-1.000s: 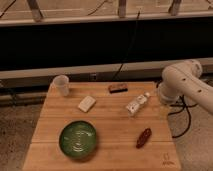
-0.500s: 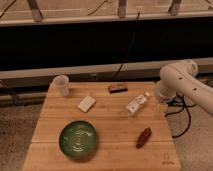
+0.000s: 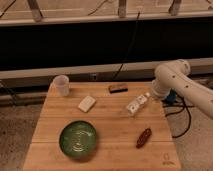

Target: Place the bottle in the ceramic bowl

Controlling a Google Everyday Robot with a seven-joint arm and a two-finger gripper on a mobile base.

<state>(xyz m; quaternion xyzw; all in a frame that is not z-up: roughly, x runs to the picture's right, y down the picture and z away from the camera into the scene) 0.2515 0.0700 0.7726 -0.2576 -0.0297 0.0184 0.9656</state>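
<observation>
The bottle (image 3: 137,104) lies on its side on the right part of the wooden table (image 3: 110,120), its white cap pointing to the upper right. The dark-green ceramic bowl (image 3: 78,139) stands near the table's front left, well apart from the bottle. My gripper (image 3: 154,100) hangs below the white arm (image 3: 172,76) at the table's right edge, still well above the bottle. It does not touch the bottle.
A translucent white cup (image 3: 61,85) stands at the back left. A flat cream block (image 3: 86,103) lies left of centre, a small dark bar (image 3: 117,88) at the back, and a dark reddish-brown object (image 3: 144,137) at the front right. Cables hang behind the table.
The arm has shifted a little to the left, bringing the gripper closer to the bottle's cap end. The bottle and the bowl have not moved.
</observation>
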